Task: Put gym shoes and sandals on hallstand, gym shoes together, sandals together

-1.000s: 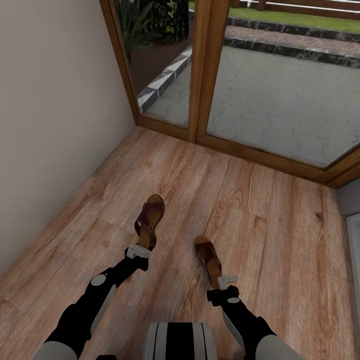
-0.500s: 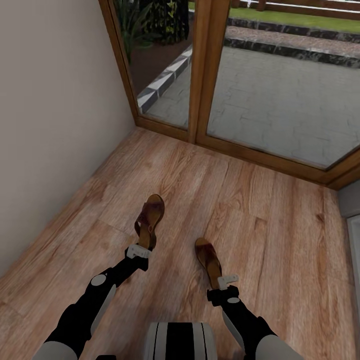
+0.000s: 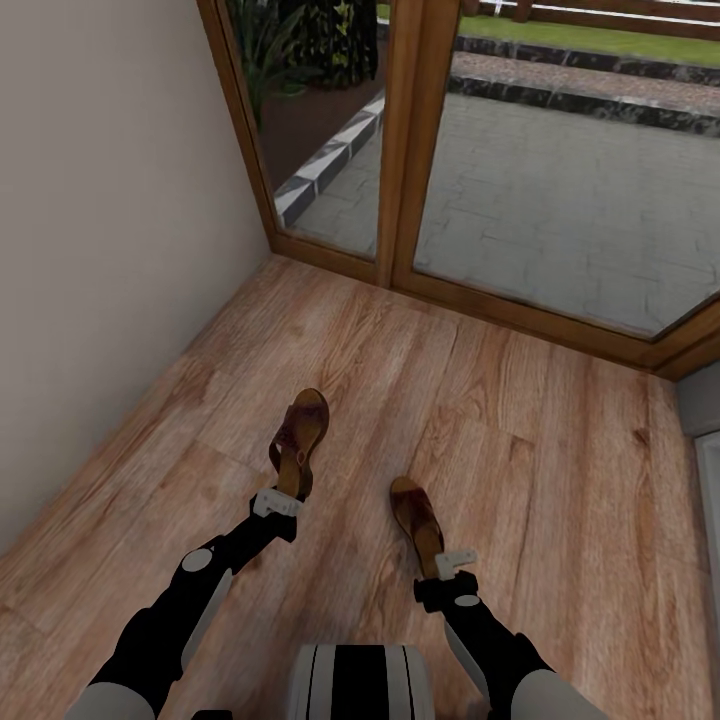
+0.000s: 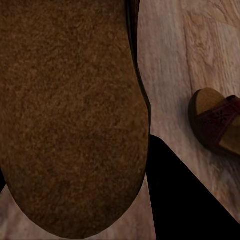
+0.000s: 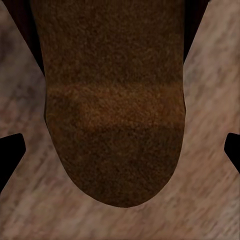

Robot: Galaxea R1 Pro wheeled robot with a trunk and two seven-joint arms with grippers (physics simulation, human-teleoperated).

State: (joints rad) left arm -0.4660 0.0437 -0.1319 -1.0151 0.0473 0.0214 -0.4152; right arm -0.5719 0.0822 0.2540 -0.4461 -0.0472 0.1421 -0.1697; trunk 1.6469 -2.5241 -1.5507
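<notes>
Two sandals on corridor floor (image 3: 560, 420): left sandal (image 3: 299, 440) at left gripper (image 3: 277, 503), right sandal (image 3: 418, 518) at right gripper (image 3: 455, 563); finger grip unclear, can't tell.

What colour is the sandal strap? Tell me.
Dark reddish-brown strap, clearest in the left wrist view.

A brown, felt-textured sandal (image 4: 70, 110) looms very close, its rounded end over the wood-grain corridor floor (image 4: 165, 60). Apart from it, the end of the second sandal (image 4: 216, 122) lies on the planks. A black shape (image 4: 190, 200), perhaps a gripper finger, crosses one corner.
</notes>
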